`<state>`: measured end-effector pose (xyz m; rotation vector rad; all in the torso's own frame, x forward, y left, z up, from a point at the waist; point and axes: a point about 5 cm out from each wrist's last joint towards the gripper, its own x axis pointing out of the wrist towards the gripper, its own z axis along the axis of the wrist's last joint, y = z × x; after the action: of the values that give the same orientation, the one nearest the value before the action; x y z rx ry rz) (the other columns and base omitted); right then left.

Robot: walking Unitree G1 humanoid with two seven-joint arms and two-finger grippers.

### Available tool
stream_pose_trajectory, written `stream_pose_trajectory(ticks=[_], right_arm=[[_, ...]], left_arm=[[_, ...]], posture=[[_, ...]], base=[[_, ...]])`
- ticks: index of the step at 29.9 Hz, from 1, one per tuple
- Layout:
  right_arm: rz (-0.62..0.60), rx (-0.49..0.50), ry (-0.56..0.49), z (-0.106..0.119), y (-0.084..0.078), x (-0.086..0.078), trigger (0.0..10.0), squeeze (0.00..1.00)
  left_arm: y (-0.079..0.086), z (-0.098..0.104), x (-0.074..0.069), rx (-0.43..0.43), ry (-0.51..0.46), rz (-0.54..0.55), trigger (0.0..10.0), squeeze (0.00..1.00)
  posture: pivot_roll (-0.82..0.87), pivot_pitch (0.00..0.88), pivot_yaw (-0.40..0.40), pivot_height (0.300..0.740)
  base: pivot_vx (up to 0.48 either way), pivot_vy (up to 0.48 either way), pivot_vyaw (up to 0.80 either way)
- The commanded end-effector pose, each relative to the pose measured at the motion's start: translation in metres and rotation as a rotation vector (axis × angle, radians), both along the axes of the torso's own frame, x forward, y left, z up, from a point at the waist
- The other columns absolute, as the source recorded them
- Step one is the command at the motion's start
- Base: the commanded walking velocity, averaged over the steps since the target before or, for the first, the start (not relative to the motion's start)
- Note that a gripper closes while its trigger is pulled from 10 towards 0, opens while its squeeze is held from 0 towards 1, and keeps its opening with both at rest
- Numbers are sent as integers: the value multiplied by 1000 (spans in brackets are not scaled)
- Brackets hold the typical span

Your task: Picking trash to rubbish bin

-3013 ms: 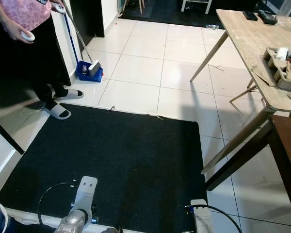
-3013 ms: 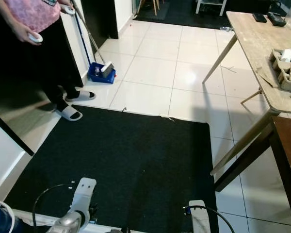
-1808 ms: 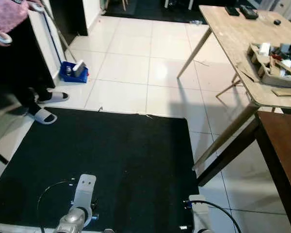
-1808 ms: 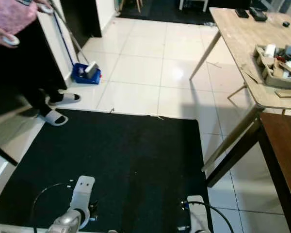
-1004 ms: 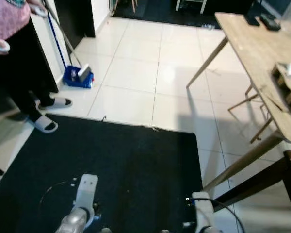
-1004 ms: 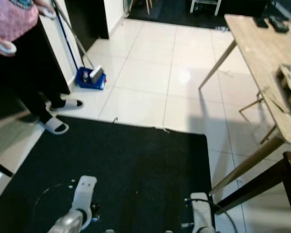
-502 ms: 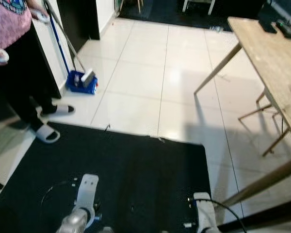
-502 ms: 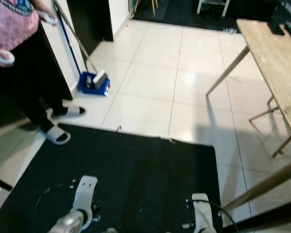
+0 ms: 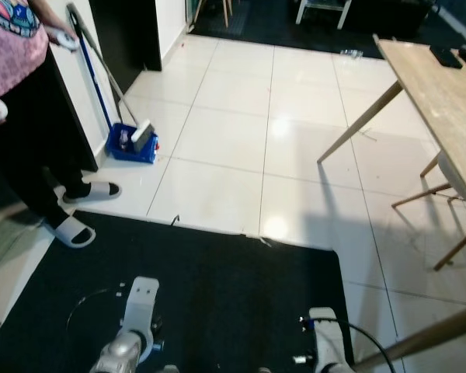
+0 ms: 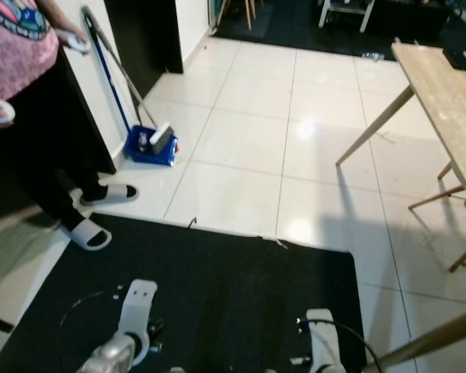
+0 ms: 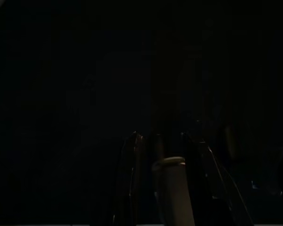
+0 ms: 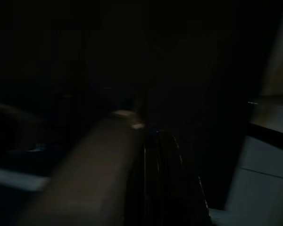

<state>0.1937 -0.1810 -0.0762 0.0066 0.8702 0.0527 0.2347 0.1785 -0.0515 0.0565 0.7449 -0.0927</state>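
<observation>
1. Hanging low at the near edge of the head view, the left arm (image 9: 132, 330) and the right arm (image 9: 326, 346) show as silver wrist housings with thin black cables looping off them, both idle over the mat.
2. Looking along the left gripper (image 11: 162, 188) in its wrist view, I can make out two dark fingers with a pale rounded piece between them against near-total black; whether they stand apart or together I cannot tell.
3. The right gripper (image 12: 167, 188) is just as hard to read: a dark finger shape, a blurred brownish bar across the shot and a strip of pale floor at the side, so its state is also beyond telling.
4. Beneath both arms lies a large black rectangular floor mat (image 9: 217, 287), its far edge meeting glossy white floor tiles (image 9: 241, 132).
5. On the robot's left stands a person in a pink patterned top and black trousers (image 9: 15, 116), wearing white slippers, with a small white controller in each hand.
6. Past that person, against the wall, sits a blue plastic dustpan (image 9: 132, 144) with a long-handled broom leaning up from it; this is the nearest thing to the task that I can see.
7. To the right, a light wooden table with slanted legs (image 9: 431, 85) runs along the tiles, with small dark items at its far end.
</observation>
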Motion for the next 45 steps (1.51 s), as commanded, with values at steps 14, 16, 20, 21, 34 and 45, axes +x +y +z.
stream_pose_trajectory(ticks=[14,16,20,21,34,45], right_arm=[[-17,17,34,-5,-2,-10,10000,0],[-17,18,34,-5,-2,-10,10000,0],[-19,19,36,-5,-2,-10,10000,0],[-23,19,39,-6,-2,-11,10000,0],[-71,6,70,-9,-9,-18,10000,0],[-117,9,70,-9,-11,-17,10000,0]], left_arm=[[0,-4,-5,-3,26,4,10000,0],[0,-4,-5,-3,26,4,10000,0],[1,-4,-5,-2,27,4,10000,0],[1,-4,-5,-2,27,3,10000,0],[2,-3,-3,0,24,0,10000,0],[2,-2,-3,0,23,-2,10000,0]], posture=[[23,172,-24,740],[23,172,-23,740],[24,172,-22,740],[24,171,-21,740],[24,168,-16,740],[27,168,-16,740]], base=[[363,0,-697],[360,0,-800],[359,0,-800],[356,0,-800],[357,0,-800],[357,0,-800]])
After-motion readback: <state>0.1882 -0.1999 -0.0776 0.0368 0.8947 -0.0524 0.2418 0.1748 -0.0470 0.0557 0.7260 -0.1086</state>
